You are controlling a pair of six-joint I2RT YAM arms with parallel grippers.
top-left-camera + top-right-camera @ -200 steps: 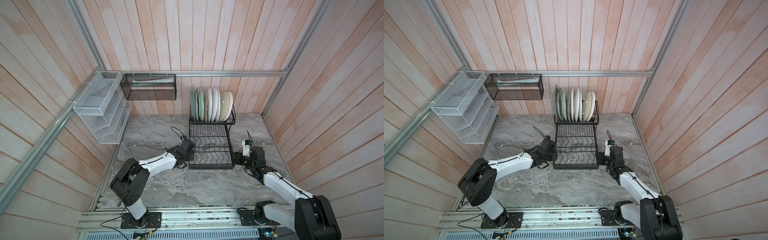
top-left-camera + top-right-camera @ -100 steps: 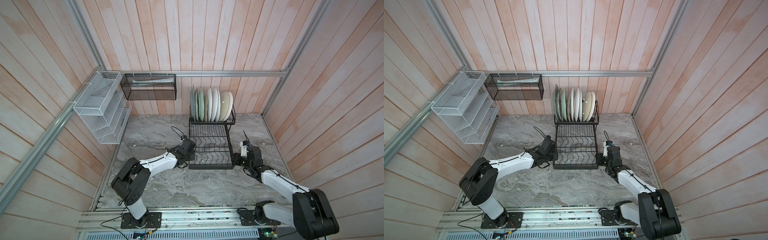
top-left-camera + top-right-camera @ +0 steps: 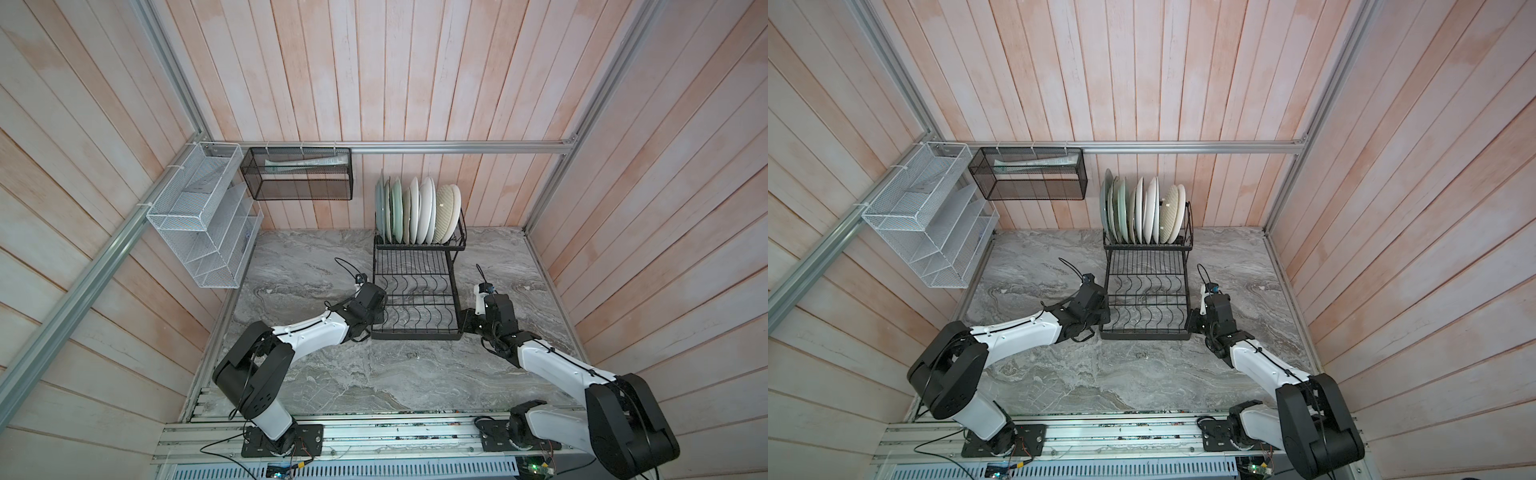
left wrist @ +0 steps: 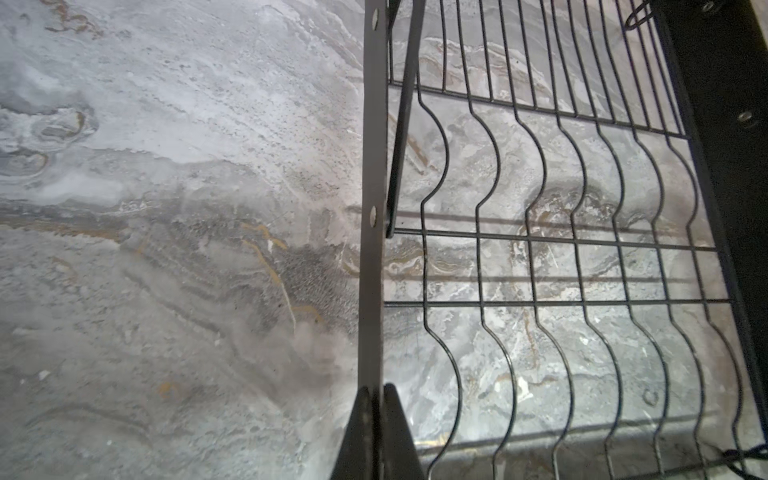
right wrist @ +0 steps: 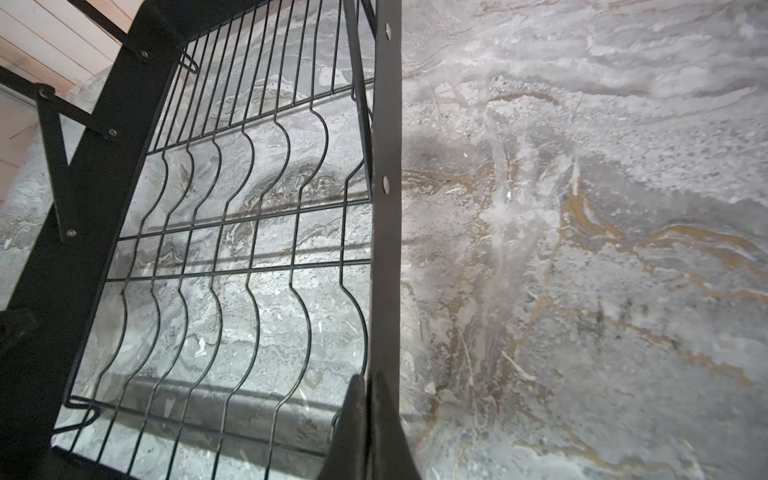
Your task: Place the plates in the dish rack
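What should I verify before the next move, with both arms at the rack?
1. The left gripper is shut on a side rail of the dish rack: ok.
2. The right gripper is shut on the opposite side rail: ok.
3. The plates stand on edge in the raised upper tier: ok.
4. No plate lies on the table in both top views: ok.
5. The rightmost plates, which lean, are seated in their slots: cannot tell.
6. Both grips are firm enough to move the loaded rack: cannot tell.
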